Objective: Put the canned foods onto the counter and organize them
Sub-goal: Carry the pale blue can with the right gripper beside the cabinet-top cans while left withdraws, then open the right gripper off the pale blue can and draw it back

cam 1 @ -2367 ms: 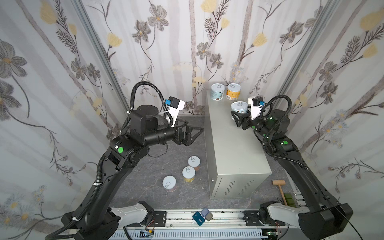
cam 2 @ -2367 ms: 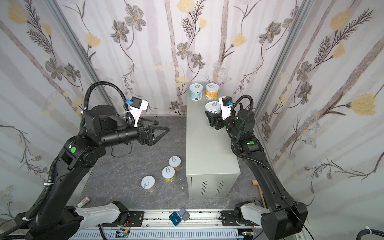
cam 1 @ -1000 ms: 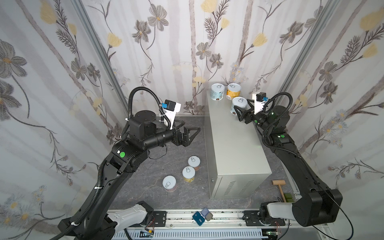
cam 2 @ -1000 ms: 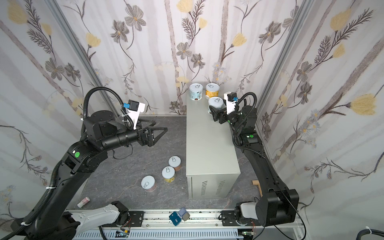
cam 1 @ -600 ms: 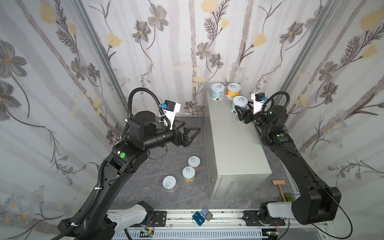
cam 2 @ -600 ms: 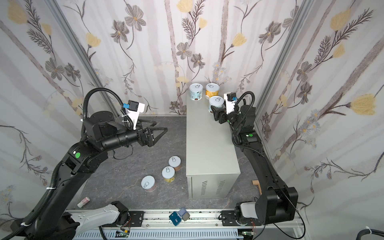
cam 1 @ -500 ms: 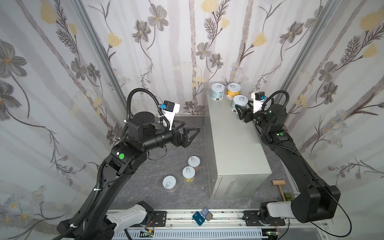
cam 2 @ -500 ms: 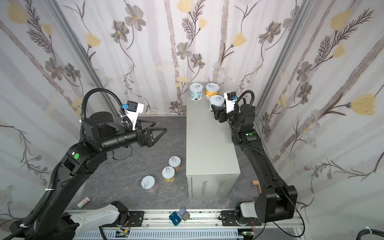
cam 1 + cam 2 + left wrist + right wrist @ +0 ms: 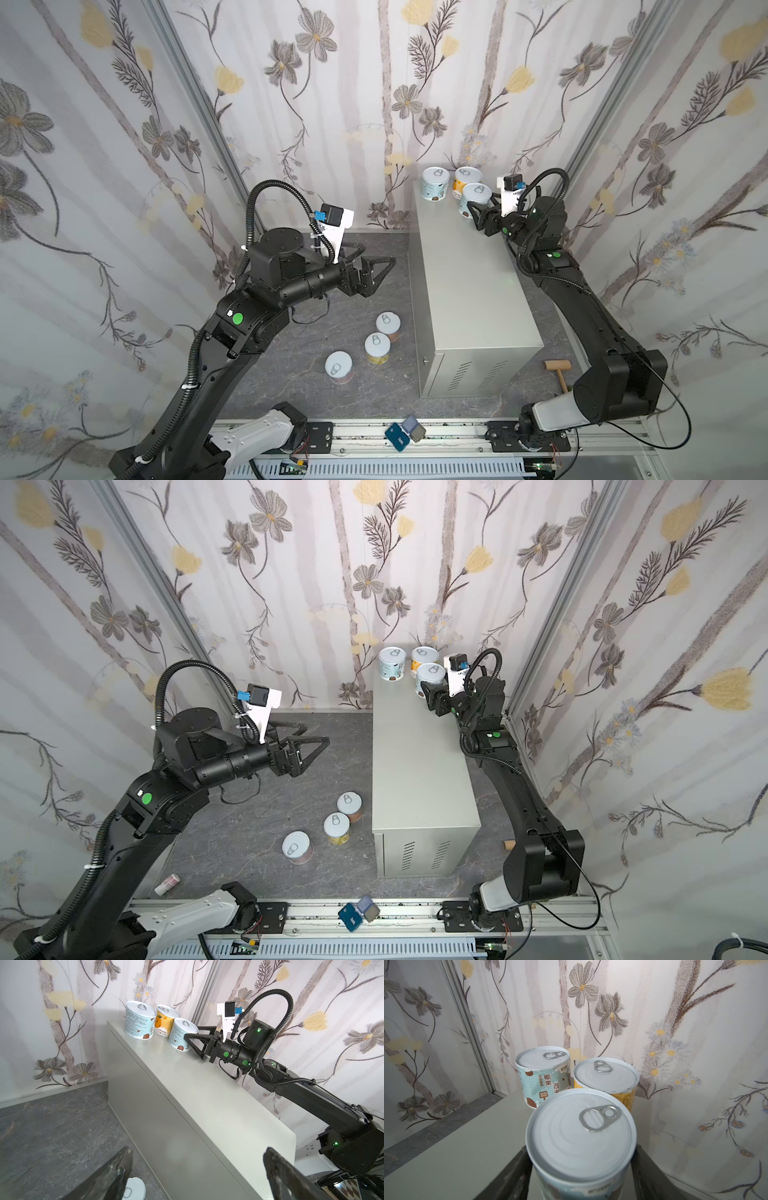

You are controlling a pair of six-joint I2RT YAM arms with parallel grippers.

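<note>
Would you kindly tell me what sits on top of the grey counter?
The counter holds three cans at its far end: a light blue can, an orange can, and a second light blue can clamped in the right gripper, which partly hides its sides.

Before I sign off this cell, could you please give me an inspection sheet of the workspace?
Surface: counter top bare except three cans at its far end; marbled floor around it.
Job's things: light blue can, orange can and held blue can upright on the counter; three floor cans upright left of it.
Clutter: wooden mallet on the floor right of the counter; pink-and-white tube near the left arm's base; blue card on the front rail.
Claws: left claw open, empty, above the floor; right claw shut on the held blue can.
Cables: a corrugated hose loops over each wrist; thin black cable lies under the left arm.
Surroundings: floral wallpaper on all visible walls.
</note>
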